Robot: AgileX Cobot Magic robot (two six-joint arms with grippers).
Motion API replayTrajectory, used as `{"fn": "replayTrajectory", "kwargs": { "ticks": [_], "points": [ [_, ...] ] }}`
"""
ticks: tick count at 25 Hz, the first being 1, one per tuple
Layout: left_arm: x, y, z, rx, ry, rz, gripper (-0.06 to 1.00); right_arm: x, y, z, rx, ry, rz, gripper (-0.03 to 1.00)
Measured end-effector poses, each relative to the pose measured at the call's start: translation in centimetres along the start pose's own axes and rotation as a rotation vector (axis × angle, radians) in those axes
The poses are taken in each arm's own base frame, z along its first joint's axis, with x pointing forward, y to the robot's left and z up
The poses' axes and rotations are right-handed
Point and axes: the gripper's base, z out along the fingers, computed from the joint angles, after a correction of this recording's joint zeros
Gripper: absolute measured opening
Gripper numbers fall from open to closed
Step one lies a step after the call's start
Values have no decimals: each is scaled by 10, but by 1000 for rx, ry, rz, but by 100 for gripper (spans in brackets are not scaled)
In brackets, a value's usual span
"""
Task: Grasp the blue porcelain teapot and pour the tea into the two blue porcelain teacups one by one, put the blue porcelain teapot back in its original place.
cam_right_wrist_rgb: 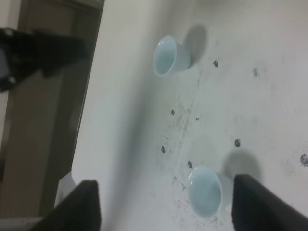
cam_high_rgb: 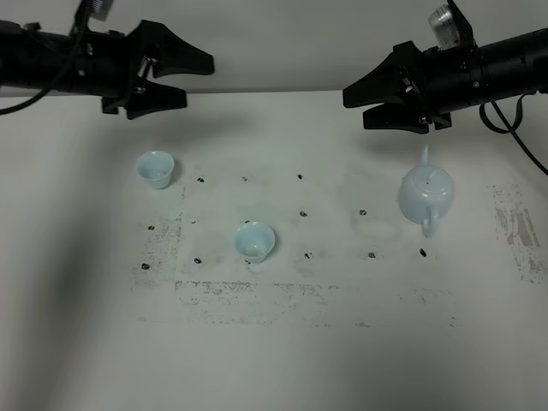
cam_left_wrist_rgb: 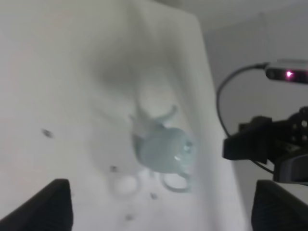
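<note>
Firstly, the round pale sky-blue glazed porcelain teapot (cam_high_rgb: 425, 195) (cam_left_wrist_rgb: 163, 149) stands upright on the white matte table (cam_high_rgb: 274, 360), close to its right edge and more toward the far edge. Its surface is smooth and shiny. It has a small knob on the lid, a thin curved spout that points to the far edge, and a loop handle that points to the near edge. Nothing touches it.

The two small pale blue handleless porcelain teacups stand well apart from it and from each other. The one teacup (cam_high_rgb: 156, 169) (cam_right_wrist_rgb: 169, 55) is toward the far left corner, and the other teacup (cam_high_rgb: 255, 241) (cam_right_wrist_rgb: 207, 191) is about in the middle of the table. Both have a flaring rim and a narrow foot. If there is liquid inside, I cannot tell.

The table top looks worn, with grey scuffed patches and small black marks (cam_high_rgb: 301, 213) in rows.

The black left gripper (cam_high_rgb: 197, 79) (cam_left_wrist_rgb: 163, 209) hangs above the far edge on the left side with its fingers spread and nothing between them. The black right gripper (cam_high_rgb: 355, 107) (cam_right_wrist_rgb: 168, 207) hangs above the far edge near the teapot spout, about half open and holding nothing.
</note>
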Motion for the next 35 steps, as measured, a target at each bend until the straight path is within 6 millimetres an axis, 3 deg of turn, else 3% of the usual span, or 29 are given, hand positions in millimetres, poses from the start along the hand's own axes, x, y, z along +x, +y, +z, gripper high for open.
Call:
{"fn": "replayTrajectory", "kwargs": {
  "ticks": [5,12,18,23,27,30,35],
  "points": [
    [-3,10,-50,-334,29,90,72,0,0,0,-1,3,0,56],
    [12,29,-100,-894,210,70,72,0,0,0,-1,3,-1,56],
    [29,4,-126,-981,321,-2,72,0,0,0,-1,3,-1,56],
    [46,-23,-144,-983,292,19,72,0,0,0,-1,3,-1,56],
    [87,-44,-161,-975,291,15,72,0,0,0,-1,3,-1,56],
    [131,-55,-173,-970,305,4,72,0,0,0,-1,3,-1,56],
    [215,-55,-183,-966,349,-26,72,0,0,0,-1,3,-1,56]
  ]
}}
